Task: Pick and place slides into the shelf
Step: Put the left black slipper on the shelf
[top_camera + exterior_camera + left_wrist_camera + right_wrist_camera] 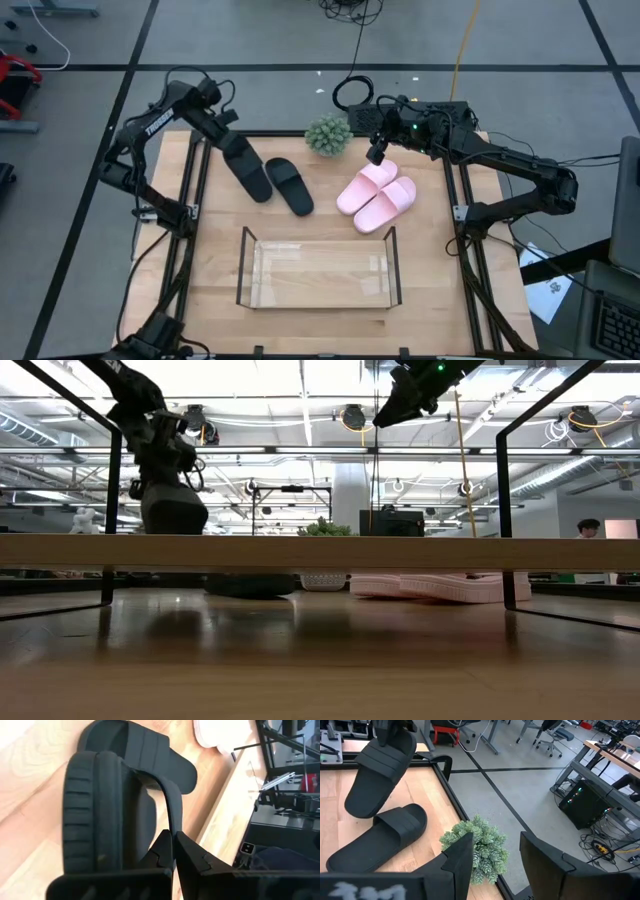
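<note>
Black slide held off the table, shelf empty

Left gripper (232, 143) is clamped on the strap of one black slide (247, 166), its fingers (162, 851) pinched together on the strap edge in the left wrist view. In the low view that slide hangs clear of the wooden table (220, 290), tilted, heel end down. The second black slide (289, 185) lies flat on the table just beside it. The two pink slides (377, 195) lie side by side, touching, on the right half of the table. Right gripper (376, 152) hovers above the far end of the pink pair, fingers apart and holding nothing, near a small green potted plant (327, 135) at the table's far edge. The clear shelf (245, 272) stands at the near middle of the table, with no slide in it.
</note>
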